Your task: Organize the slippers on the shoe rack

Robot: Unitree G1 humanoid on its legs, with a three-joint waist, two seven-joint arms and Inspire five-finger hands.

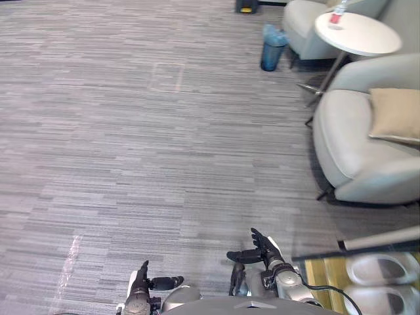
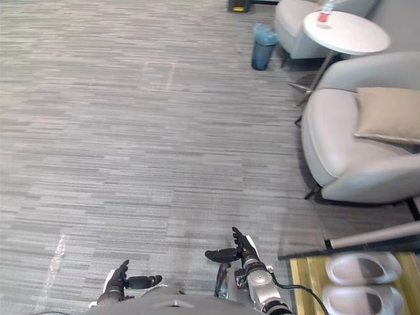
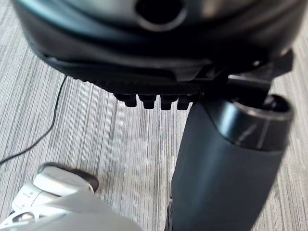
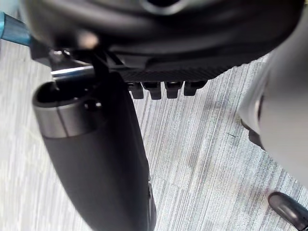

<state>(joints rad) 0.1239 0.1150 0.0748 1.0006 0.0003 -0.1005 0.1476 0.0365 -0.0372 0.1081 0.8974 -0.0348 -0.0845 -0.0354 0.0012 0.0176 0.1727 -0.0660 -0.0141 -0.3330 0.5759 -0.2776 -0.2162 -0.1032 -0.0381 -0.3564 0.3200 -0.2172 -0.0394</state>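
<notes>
Nearest the lens, low in the head views: left robot hand [image 1: 139, 286], fingers straight and spread from the thumb, gripping nothing, above grey striped carpet [image 1: 164, 144]. Just to its right and a little farther forward, right robot hand [image 1: 264, 252], likewise unfurled, thumb stuck out toward the left one, nothing in it. Same reading from each wrist view: fingers [image 3: 147, 100] in a straight row past the palm, thumb apart, carpet beyond.

Right of the right robot hand, at the lower right corner: shoe rack [image 1: 323, 279], a yellowish wooden shelf inside a dark frame, with a pale grey bar [image 1: 384, 237] slanting over its far edge. On that shelf, two pale slippers [image 1: 382, 268], side by side and nearly touching, both lying flat, apart from either hand.

Farther out along the right side: light grey armchair [image 1: 357, 151] with a tan cushion [image 1: 396, 115] on its seat. Past it, a round white tabletop [image 1: 357, 33] on thin metal legs, carrying a small bottle [image 1: 337, 14] with a red label, writing too small to read. Beside the tabletop, a blue bin [image 1: 272, 47] on the carpet and a second armchair [image 1: 307, 26] behind.
</notes>
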